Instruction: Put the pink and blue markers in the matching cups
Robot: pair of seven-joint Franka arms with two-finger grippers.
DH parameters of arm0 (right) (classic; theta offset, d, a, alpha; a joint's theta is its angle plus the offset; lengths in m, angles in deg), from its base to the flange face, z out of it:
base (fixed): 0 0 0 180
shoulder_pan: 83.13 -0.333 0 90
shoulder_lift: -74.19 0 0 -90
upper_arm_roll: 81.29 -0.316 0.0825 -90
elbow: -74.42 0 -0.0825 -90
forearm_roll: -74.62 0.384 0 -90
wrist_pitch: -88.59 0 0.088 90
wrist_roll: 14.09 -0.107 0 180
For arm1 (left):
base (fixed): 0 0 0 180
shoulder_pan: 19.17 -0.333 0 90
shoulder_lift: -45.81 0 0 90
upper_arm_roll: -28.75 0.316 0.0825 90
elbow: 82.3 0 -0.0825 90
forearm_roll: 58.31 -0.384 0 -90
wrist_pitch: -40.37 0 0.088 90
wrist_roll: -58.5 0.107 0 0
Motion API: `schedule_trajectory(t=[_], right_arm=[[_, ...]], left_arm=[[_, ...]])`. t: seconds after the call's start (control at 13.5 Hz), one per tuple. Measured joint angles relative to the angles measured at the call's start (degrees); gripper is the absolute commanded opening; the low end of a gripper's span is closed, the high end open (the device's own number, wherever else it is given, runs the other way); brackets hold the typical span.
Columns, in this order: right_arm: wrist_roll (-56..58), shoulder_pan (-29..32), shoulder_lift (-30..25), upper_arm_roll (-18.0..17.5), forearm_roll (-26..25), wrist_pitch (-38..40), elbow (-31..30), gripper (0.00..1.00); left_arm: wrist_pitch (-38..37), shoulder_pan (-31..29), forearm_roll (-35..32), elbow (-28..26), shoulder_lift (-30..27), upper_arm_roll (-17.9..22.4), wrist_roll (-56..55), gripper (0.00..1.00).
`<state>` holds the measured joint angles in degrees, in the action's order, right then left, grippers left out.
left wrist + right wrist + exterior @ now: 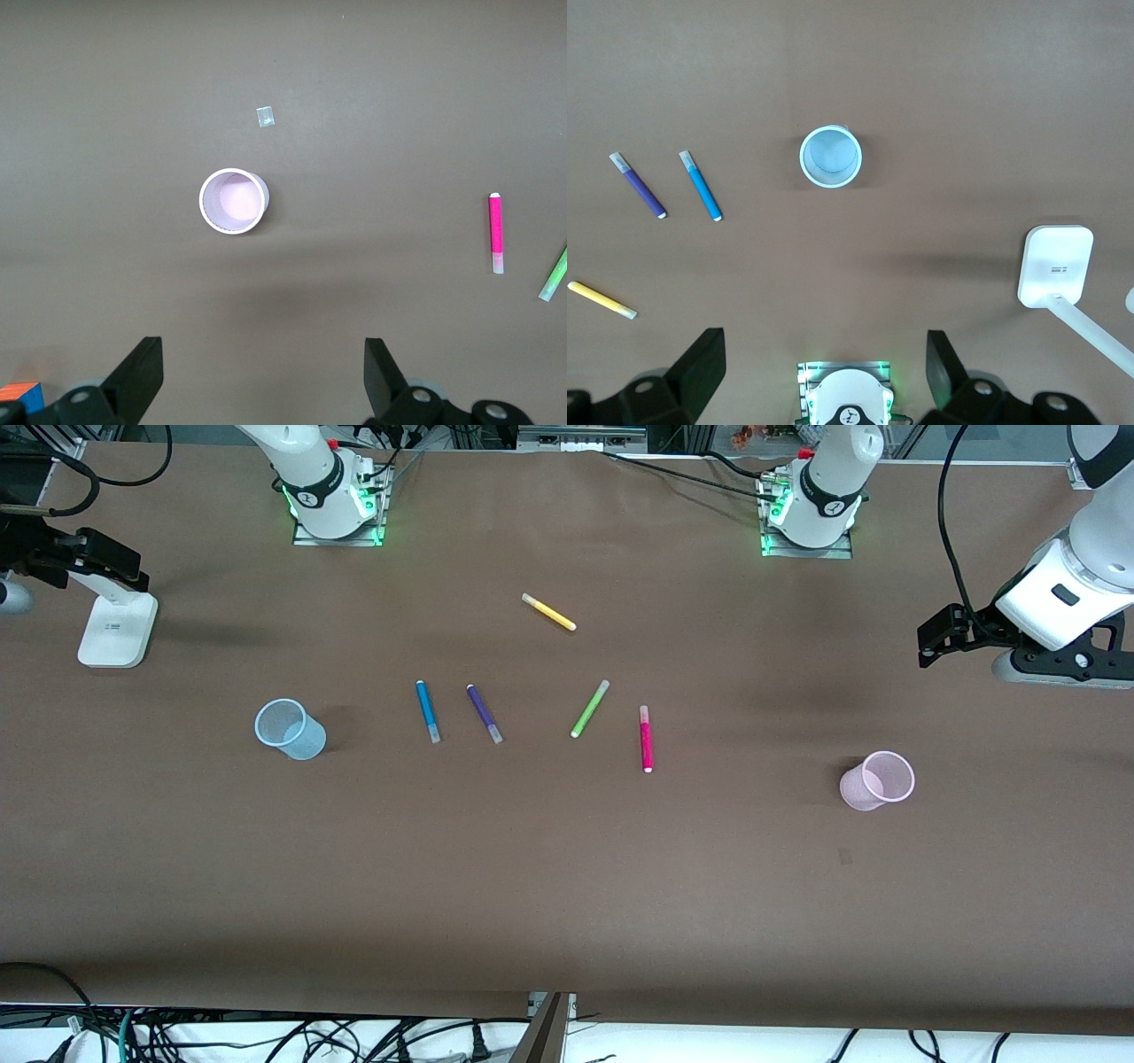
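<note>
The blue marker [428, 711] [701, 186] and the pink marker [646, 738] [496, 232] lie flat mid-table. The pale blue cup [291, 729] [830, 157] stands upright and empty toward the right arm's end. The pale pink cup [877, 780] [233, 201] stands upright and empty toward the left arm's end. My left gripper [926, 638] [263, 350] is open and empty, high over the table near the pink cup. My right gripper [133, 571] [824, 345] is open and empty, high over the right arm's end.
A purple pen [484, 713] lies beside the blue marker. A green pen [590, 708] lies beside the pink marker. A yellow pen [549, 612] lies farther from the front camera. A white stand [115, 631] sits at the right arm's end. A tape scrap [265, 116] lies near the pink cup.
</note>
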<state>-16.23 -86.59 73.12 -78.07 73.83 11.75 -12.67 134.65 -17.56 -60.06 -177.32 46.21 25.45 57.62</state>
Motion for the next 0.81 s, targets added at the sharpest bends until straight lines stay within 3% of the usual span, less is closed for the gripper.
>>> schedule_trajectory(t=[0.44,0.81], right_arm=[[0.13,-0.04,1.45,-0.15,0.02,-1.71,0.27,1.00],[0.05,-3.67,6.79,-0.93,0.01,-5.79,0.23,1.00]], left_arm=[[0.00,0.02,0.00,0.00,0.00,-0.13,0.00,1.00],[0.00,0.03,0.00,0.03,0.00,-0.17,0.00,1.00]])
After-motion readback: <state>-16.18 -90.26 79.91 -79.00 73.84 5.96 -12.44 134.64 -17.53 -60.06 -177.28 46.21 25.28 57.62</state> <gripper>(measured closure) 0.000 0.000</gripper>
